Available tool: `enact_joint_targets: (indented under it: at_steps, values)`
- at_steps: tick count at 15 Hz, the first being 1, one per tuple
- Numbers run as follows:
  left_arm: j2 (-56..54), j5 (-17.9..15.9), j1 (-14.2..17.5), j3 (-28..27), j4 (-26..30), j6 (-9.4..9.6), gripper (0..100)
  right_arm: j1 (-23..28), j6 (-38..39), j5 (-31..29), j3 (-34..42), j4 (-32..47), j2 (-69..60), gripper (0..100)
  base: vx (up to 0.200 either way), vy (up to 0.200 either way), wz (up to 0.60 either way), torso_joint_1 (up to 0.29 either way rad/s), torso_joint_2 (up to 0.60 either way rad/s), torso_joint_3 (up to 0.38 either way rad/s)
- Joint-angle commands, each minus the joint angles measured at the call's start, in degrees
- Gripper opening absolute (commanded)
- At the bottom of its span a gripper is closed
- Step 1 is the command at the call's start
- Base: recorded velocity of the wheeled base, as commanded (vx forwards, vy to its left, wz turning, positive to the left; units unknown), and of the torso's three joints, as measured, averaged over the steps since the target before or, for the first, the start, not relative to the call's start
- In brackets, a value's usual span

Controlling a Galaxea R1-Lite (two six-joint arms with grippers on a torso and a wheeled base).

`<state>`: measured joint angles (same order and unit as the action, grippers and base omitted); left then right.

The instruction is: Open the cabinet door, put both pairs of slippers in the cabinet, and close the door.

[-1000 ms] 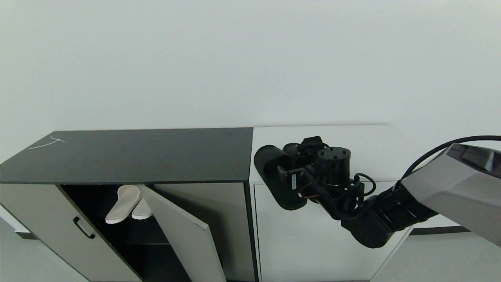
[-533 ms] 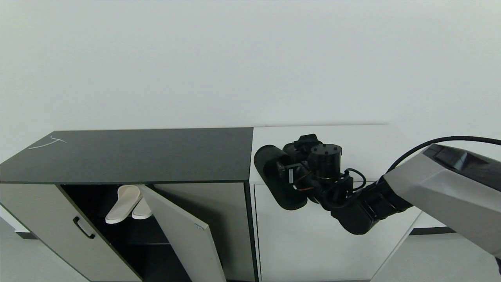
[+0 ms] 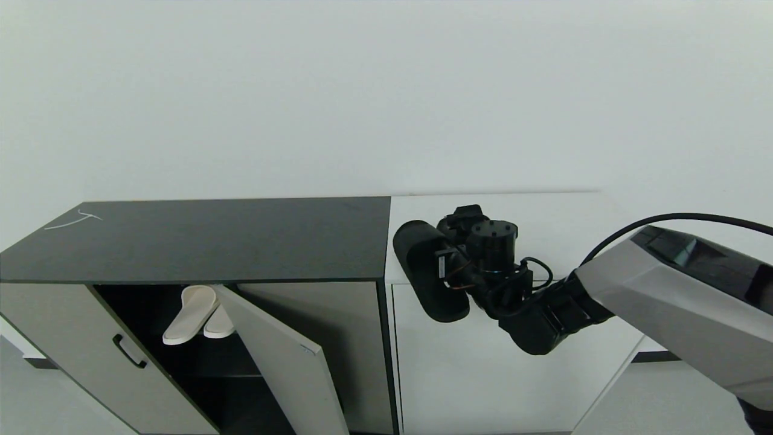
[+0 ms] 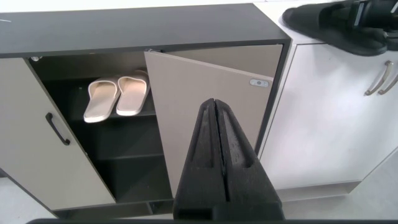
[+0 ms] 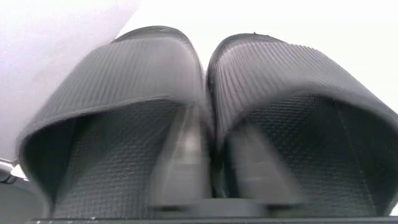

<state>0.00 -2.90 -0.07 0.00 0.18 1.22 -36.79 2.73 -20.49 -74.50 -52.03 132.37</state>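
Note:
The dark-topped cabinet [image 3: 205,238] stands with its left grey door shut, the right door [image 3: 284,356] partly ajar. A pair of white slippers [image 3: 199,314] lies on its upper shelf, also clear in the left wrist view [image 4: 118,96]. My right gripper [image 3: 450,266] is shut on a pair of black slippers [image 3: 430,278], still resting on top of the white cabinet, right of the open one. Its fingers [image 5: 186,155] reach inside the two black slippers [image 5: 124,93]. My left gripper [image 4: 215,109] hangs shut and empty in front of the right door [image 4: 180,93].
A white cabinet [image 3: 501,374] with a closed door adjoins the dark one on the right; its handles [image 4: 373,78] show in the left wrist view. The left door [image 3: 78,344] carries a black handle [image 3: 128,351]. A plain wall runs behind; lower shelves are dark.
My right arm has drawn slightly left, its wrist closing toward the open cabinet, while the black slippers stayed almost in place. The cabinet and white slippers are unchanged.

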Motion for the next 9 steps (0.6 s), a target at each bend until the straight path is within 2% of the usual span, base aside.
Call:
enact_joint_targets:
  at_steps: [1, 3, 6, 7, 8, 9]
  values:
    - [0.09, 0.00, -0.01, 0.00, -0.01, 0.01, 0, -0.47, 0.78, 0.80, 1.37, -0.70, -2.73, 0, 0.000, 0.000, 0.00, 0.000, 0.00, 0.000]
    - [0.09, 0.00, 0.07, 0.00, -0.01, 0.01, 0, -2.41, 2.89, 6.34, 6.38, -1.50, -8.53, 0, 0.000, 0.000, 0.00, 0.000, 0.00, 0.000]
    - [0.09, 0.00, -0.01, 0.00, -0.01, 0.01, 0, -6.36, 3.95, 18.12, 24.05, -3.52, -22.85, 0, 0.000, 0.000, 0.00, 0.000, 0.00, 0.000]
    - [0.09, 0.00, 0.07, 0.00, -0.01, 0.01, 0, -7.86, 3.69, 22.60, 33.63, -5.19, -29.71, 0, 0.000, 0.000, 0.00, 0.000, 0.00, 0.000]
    - [0.09, 0.00, -0.01, 0.00, 0.08, 0.01, 0, -8.82, 3.60, 23.92, 39.78, -5.63, -34.10, 0, 0.000, 0.000, 0.00, 0.000, 0.00, 0.000]
    - [0.09, 0.00, -0.01, 0.00, -0.01, 0.01, 0, -9.26, 3.69, 25.06, 44.53, -5.80, -37.88, 0, -0.200, 0.000, 0.00, 0.002, 0.01, 0.002]
